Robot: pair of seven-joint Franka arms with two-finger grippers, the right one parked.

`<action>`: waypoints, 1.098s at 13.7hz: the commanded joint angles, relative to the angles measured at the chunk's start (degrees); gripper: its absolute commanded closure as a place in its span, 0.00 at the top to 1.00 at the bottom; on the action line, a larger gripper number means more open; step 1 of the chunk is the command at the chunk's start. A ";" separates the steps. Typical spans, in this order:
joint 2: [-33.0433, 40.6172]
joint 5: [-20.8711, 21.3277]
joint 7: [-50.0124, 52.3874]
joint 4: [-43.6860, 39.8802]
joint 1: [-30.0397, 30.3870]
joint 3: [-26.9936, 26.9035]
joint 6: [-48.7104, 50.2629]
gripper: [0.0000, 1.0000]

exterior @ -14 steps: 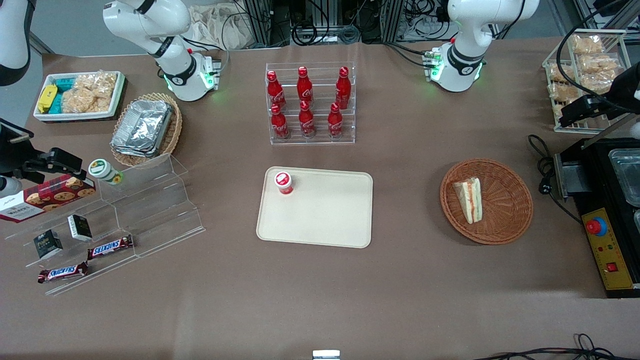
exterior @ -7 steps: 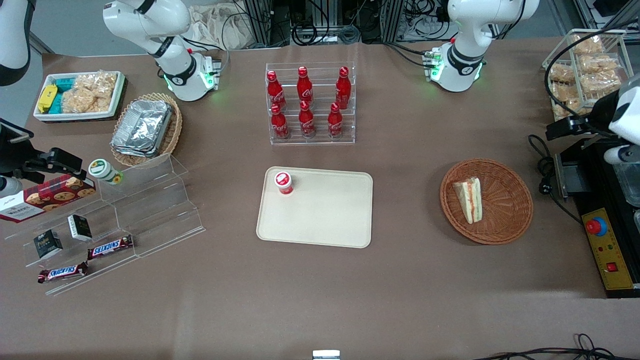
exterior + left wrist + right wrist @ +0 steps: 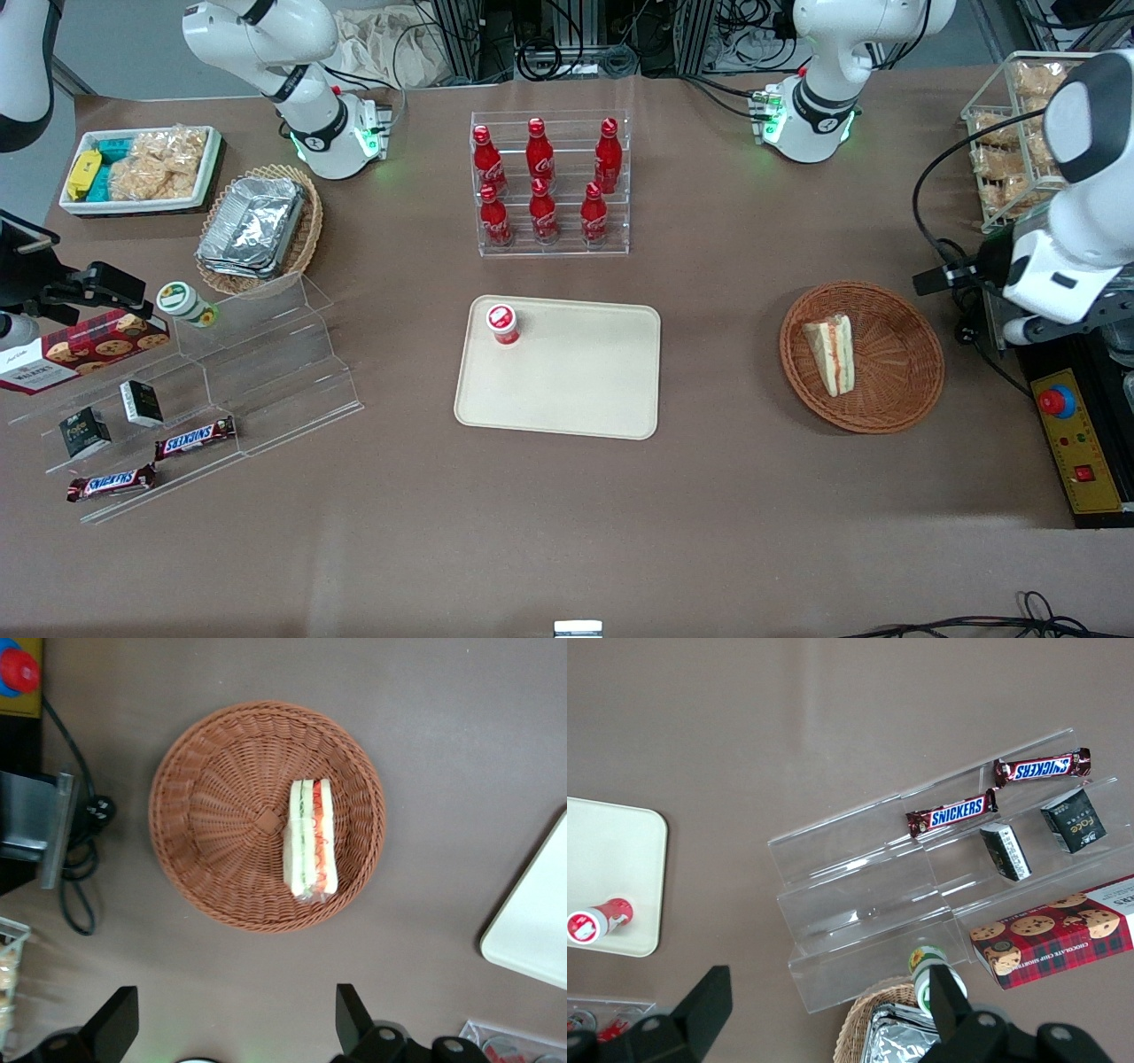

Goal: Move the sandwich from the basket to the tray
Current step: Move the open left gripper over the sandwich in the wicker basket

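Note:
The sandwich [image 3: 831, 354] lies in the reddish-brown wicker basket [image 3: 917, 377], on the side toward the tray. In the left wrist view the sandwich [image 3: 310, 840] shows its red and green filling stripes, and the basket [image 3: 213, 824] lies under the camera. The beige tray [image 3: 576, 390] sits mid-table, and its corner shows in the wrist view [image 3: 540, 921]. My left gripper [image 3: 1032, 301] hangs high up beside the basket, toward the working arm's end of the table. In the wrist view the gripper [image 3: 235, 1028] is open wide and empty.
A small red-capped cup [image 3: 502, 322] stands on the tray's corner. A rack of red bottles [image 3: 545, 186] stands farther from the camera than the tray. A black machine with a red button [image 3: 1056, 403] and a cable [image 3: 961, 332] lie beside the basket.
My left arm has swung in from the table's end toward the basket and now hangs over the edge of the black machine. The sandwich, basket and tray have not moved.

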State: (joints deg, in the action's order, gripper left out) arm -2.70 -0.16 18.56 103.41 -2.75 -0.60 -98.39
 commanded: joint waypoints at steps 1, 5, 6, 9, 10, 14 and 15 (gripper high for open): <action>-0.46 0.07 3.84 4.77 -0.24 0.86 -5.82 1.00; -4.05 1.56 7.80 10.66 -1.29 2.35 -15.05 1.00; -5.02 1.65 9.20 12.42 -1.64 2.35 -17.95 1.00; -6.78 2.88 10.61 17.78 -2.17 2.35 -25.69 1.00; -7.75 3.66 11.23 18.67 -2.26 2.35 -27.37 1.00; -12.23 5.95 14.57 19.47 -3.84 2.35 -32.38 1.00; -13.19 6.74 16.05 19.47 -4.02 2.35 -33.61 1.00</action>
State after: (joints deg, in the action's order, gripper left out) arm -14.36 4.29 31.21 122.54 -5.45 1.94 -129.52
